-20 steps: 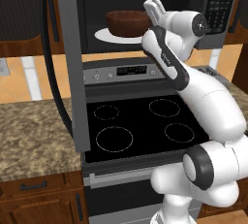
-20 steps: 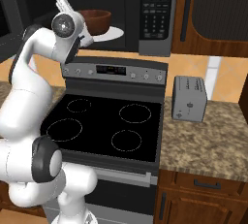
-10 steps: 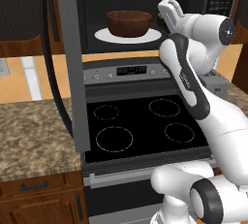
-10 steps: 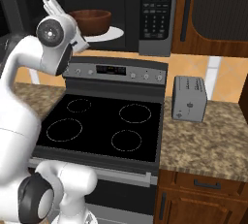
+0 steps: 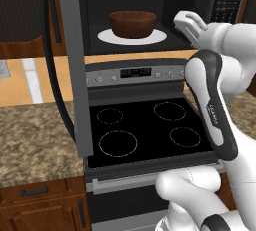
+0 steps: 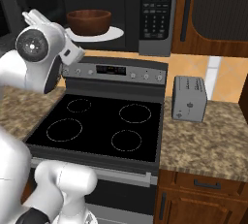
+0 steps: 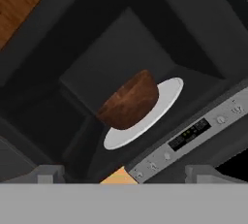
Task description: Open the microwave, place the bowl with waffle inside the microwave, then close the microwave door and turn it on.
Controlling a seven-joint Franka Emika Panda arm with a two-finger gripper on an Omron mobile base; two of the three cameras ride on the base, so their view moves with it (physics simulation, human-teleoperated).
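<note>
Steel-framed and stiff, the microwave door (image 5: 70, 65) stands wide, best swung by its outer edge, while the bowl (image 5: 132, 23) sits on the turntable (image 5: 111, 37) and the gripper (image 5: 189, 23) gapes empty.

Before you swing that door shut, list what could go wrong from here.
1. The microwave door stands wide open on the left while the open gripper is at the cavity's right, so the arm must cross in front of the bowl and could clip it.
2. The bowl sits in the middle of the turntable; a bump might tip it out onto the stove.
</note>
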